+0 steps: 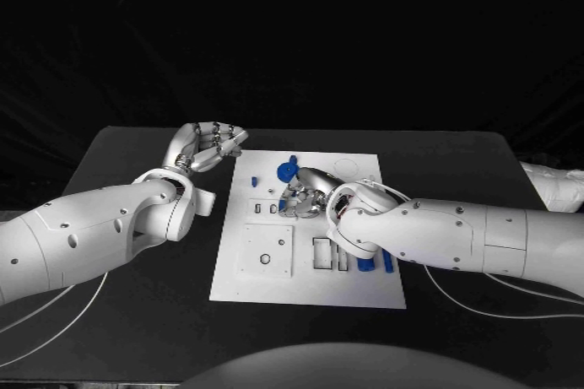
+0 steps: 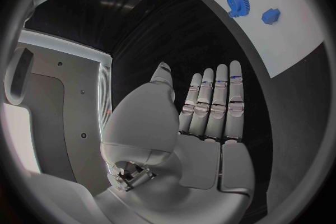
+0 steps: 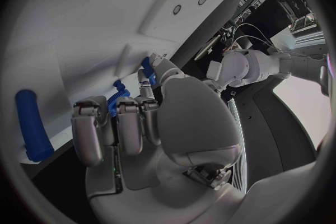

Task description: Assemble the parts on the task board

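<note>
The white task board (image 1: 250, 288) lies in the middle of the black table. My right hand (image 1: 307, 195) is over its middle, fingers curled, and pinches a small ribbed blue part (image 3: 117, 96) above the board (image 3: 84, 22). A blue gear (image 1: 289, 168) stands near the board's far edge, also seen as the gear (image 2: 237, 0) beside a small blue piece (image 2: 270, 15). My left hand (image 1: 209, 146) hovers off the board's far left corner; its fingers (image 2: 213, 102) are stretched out and hold nothing.
Blue rods (image 1: 371, 265) lie beside the slots on the board's right side under my right forearm; one rod (image 3: 31, 126) shows close to the right hand. A square plate with a hole (image 1: 266, 252) sits on the board's near left. Black table (image 1: 134, 321) surrounds the board.
</note>
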Motion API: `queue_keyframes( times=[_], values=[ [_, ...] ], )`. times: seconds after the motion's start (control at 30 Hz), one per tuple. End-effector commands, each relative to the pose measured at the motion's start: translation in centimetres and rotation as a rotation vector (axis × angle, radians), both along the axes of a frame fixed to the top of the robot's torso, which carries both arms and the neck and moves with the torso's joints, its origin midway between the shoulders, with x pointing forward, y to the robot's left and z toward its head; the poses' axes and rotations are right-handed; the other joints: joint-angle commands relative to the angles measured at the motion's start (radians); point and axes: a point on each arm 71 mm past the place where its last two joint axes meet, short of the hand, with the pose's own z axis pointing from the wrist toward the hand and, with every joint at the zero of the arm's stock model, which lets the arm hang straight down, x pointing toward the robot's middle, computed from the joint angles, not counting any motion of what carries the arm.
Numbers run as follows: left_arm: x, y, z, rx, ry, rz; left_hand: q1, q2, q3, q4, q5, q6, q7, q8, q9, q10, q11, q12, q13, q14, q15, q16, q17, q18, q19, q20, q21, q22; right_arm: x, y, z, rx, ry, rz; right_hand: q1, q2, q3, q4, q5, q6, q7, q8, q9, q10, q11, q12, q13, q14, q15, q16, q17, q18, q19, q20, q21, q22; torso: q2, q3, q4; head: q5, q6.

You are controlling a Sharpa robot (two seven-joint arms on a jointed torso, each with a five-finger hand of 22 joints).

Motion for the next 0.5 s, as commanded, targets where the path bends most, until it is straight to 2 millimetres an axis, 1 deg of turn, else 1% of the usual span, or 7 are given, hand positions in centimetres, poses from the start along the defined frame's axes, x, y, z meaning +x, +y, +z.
queue_keyframes(
  times=[0.03,0.13,0.23,0.33,0.43,0.5],
  values=[
    [-0.06,-0.27,0.15,-0.004,-0.012,-0.018,0.002,0.01,-0.007,-0.001,0.004,0.007,-0.001,-0.004,0.002,0.002,0.003,-0.003,0.001,-0.009,-0.001,-0.006,0.001,0.011,-0.007,0.002,-0.005,-0.001,-0.11,-0.04,-0.35,-0.022,0.009,0.016,-0.001,0.008,0.001,-0.008,0.006,-0.007,0.002,-0.006,0.001,0.103,0.008,0.003,0.263,0.104,0.005,0.004,0.263,-0.014,0.103,0.009,0.004,0.263,0.0,0.0001,0.0013,-0.003,0.0],
    [-0.07,-0.16,0.16,-0.003,-0.012,-0.015,0.002,0.01,-0.007,-0.001,0.004,0.007,-0.001,-0.004,0.002,0.002,0.003,-0.003,0.001,-0.009,-0.001,-0.006,0.001,0.011,-0.007,0.002,-0.005,-0.001,-0.12,-0.05,-0.37,-0.025,0.009,0.019,-0.001,0.008,0.001,-0.008,0.006,-0.007,0.002,-0.006,0.001,0.103,0.008,0.003,0.263,0.104,0.005,0.004,0.263,-0.014,0.103,0.009,0.004,0.263,0.0,0.0005,-0.001,0.0,-0.002],
    [-0.08,-0.06,0.16,-0.002,-0.012,-0.012,0.002,0.01,-0.007,-0.001,0.004,0.007,-0.001,-0.004,0.002,0.002,0.003,-0.003,0.001,-0.009,-0.001,-0.006,0.001,0.011,-0.007,0.002,-0.005,-0.001,-0.13,-0.06,-0.4,-0.029,0.01,0.023,-0.001,0.008,0.001,-0.008,0.006,-0.008,0.002,-0.007,0.0,0.103,0.009,0.003,0.263,0.104,0.006,0.004,0.263,-0.014,0.103,0.009,0.004,0.263,0.0,0.0002,-0.0001,-0.002,-0.002],
    [-0.08,-0.01,0.16,-0.001,-0.012,-0.011,0.004,0.011,-0.007,-0.002,0.005,0.007,-0.002,-0.004,0.002,0.002,0.002,-0.003,0.002,-0.009,-0.001,-0.006,0.002,0.012,-0.007,0.002,-0.005,-0.001,-0.19,-0.01,-0.41,-0.039,0.007,0.034,0.001,0.004,0.001,-0.013,0.004,-0.015,0.003,-0.013,-0.002,0.103,0.01,0.003,0.263,0.104,0.007,0.004,0.263,-0.014,0.103,0.011,0.004,0.263,0.0,0.0001,0.0001,-0.004,-0.005],
    [-0.08,0.0,0.16,-0.001,-0.012,-0.011,0.004,0.011,-0.007,-0.002,0.005,0.007,-0.002,-0.004,0.002,0.002,0.002,-0.003,0.002,-0.009,-0.001,-0.006,0.002,0.012,-0.007,0.002,-0.005,-0.001,-0.27,0.06,-0.39,-0.048,0.0,0.044,0.0,-0.001,0.001,-0.015,0.001,-0.026,0.008,-0.022,-0.006,0.103,0.013,0.003,0.263,0.104,0.009,0.004,0.263,-0.014,0.103,0.013,0.004,0.263,-0.001,0.0003,0.0006,-0.005,-0.005],
    [-0.08,0.02,0.16,-0.001,-0.012,-0.011,0.004,0.011,-0.007,-0.002,0.005,0.007,-0.002,-0.004,0.002,0.002,0.002,-0.003,0.002,-0.009,-0.001,-0.006,0.002,0.012,-0.007,0.002,-0.005,-0.001,-0.32,0.12,-0.39,-0.052,-0.002,0.049,-0.006,-0.006,-0.001,-0.016,-0.001,-0.047,0.018,-0.034,-0.012,0.103,0.021,0.003,0.263,0.104,0.014,0.004,0.263,-0.014,0.103,0.017,0.004,0.263,0.0,0.0002,-0.0006,-0.003,-0.005]
  ],
)
